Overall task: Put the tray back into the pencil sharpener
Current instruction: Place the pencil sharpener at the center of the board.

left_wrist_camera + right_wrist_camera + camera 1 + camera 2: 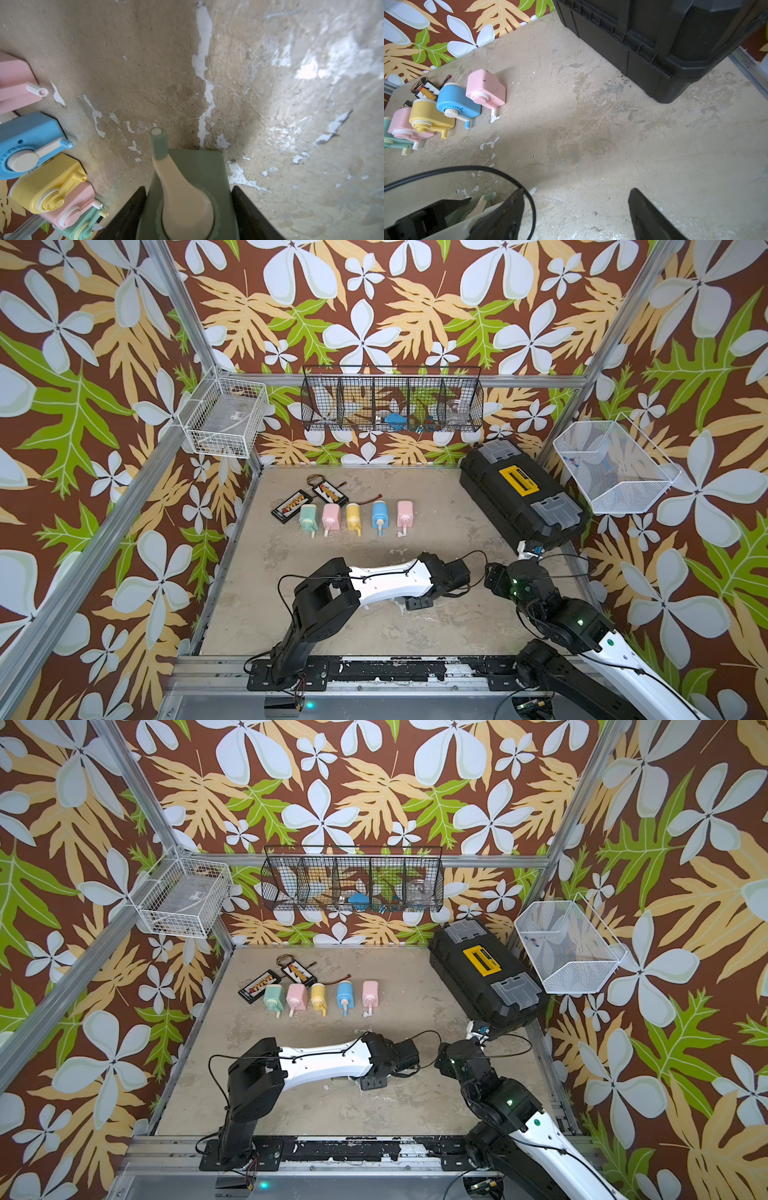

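Observation:
A green pencil sharpener (199, 172) with a cream crank (178, 187) rests on the table between the black fingers of my left gripper (189, 187), which lie against both of its sides. In both top views the left gripper (417, 602) (374, 1082) points down at mid-table and its arm hides the sharpener. The tray is hidden; no separate piece shows. My right gripper (577, 191) hangs open over bare table just right of the left one, empty. The right wrist view shows the green sharpener (488, 197) beside its left finger (512, 207).
Several pastel sharpeners (353, 514) stand in a row at the back left, with two black connector boards (291, 506) behind them. A black toolbox (523, 493) fills the back right corner, close to the right arm (523, 580). Wire baskets (392, 404) hang on the walls.

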Tool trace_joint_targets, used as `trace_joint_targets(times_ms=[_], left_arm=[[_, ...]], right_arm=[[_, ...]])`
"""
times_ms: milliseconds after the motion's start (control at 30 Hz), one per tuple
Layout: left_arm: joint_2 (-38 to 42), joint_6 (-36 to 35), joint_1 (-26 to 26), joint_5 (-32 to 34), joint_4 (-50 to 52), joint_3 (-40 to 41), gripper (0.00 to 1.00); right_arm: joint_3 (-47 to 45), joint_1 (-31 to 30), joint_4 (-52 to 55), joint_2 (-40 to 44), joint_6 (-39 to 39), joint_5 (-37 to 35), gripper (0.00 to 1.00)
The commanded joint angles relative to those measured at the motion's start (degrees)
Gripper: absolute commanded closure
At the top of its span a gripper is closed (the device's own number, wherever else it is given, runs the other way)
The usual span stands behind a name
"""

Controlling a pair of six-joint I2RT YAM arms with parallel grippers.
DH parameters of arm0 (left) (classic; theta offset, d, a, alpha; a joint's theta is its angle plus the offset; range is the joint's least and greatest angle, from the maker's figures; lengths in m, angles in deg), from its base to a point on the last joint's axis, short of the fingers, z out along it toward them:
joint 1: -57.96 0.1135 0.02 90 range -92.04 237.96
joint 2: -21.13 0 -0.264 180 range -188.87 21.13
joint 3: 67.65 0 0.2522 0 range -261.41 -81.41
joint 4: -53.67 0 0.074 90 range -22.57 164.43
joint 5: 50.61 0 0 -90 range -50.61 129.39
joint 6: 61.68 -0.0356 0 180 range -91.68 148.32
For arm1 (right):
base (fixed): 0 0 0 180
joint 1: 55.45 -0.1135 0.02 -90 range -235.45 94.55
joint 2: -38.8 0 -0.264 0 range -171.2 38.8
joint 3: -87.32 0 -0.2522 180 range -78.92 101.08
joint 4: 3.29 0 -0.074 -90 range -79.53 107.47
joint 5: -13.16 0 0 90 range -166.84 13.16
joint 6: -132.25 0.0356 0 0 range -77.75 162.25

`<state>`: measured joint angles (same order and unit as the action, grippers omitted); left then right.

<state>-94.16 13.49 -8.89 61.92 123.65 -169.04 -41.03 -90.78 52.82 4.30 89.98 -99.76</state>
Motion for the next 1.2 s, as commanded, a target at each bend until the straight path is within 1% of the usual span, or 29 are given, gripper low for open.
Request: trace_joint_targets(times_ms=[0, 233, 433, 467, 600, 733, 833, 900, 1000, 1067, 1167], left_arm=[[0.1, 0.3, 0.0, 0.1, -0.5, -0.4, 0.30], [0.8, -0.3, 0.0, 1.1, -1.5, -0.5, 0.26], [3.5, -1.3, 0.0, 1.1, -4.1, -0.8, 0.15], [4.3, -1.5, 0.0, 0.8, -4.9, -0.7, 0.13], [8.2, -2.1, 0.0, -2.6, -8.4, -0.2, 0.11], [12.2, -2.1, 0.0, -4.6, -12.5, 2.2, 0.11], [16.8, -1.5, 0.0, -6.2, -17.2, 5.9, 0.11], [21.4, -0.9, -0.2, -7.4, -21.7, 10.0, 0.11], [29.3, 2.8, -0.3, -8.4, -28.9, 17.1, 0.11], [35.2, 5.8, -0.3, -8.1, -33.8, 21.8, 0.11], [43.1, 11.1, -0.3, -4.6, -40.4, 27.9, 0.12]], right_arm=[[0.7, -0.1, 0.3, -0.1, -0.3, -1.1, 0.18], [1.1, -0.1, 0.4, -0.4, -0.8, -1.2, 0.14], [1.7, -0.1, 0.3, -0.1, -2.0, -1.2, 0.09], [2.0, -0.1, 0.3, 0.0, -2.6, -1.2, 0.08], [4.0, -0.1, 0.5, 0.6, -5.2, -2.0, 0.04], [7.2, -0.1, 0.4, 2.1, -8.9, -2.6, 0.03], [9.7, -0.1, 0.6, 4.9, -12.1, -4.8, 0.03], [10.5, -0.1, 0.0, 7.7, -14.3, -7.1, 0.06], [9.8, -0.1, -1.7, 11.3, -16.1, -9.4, 0.09], [8.4, -0.1, -3.9, 12.0, -17.6, -8.6, 0.11], [6.8, -0.1, -6.8, 9.4, -19.8, -5.2, 0.12]])
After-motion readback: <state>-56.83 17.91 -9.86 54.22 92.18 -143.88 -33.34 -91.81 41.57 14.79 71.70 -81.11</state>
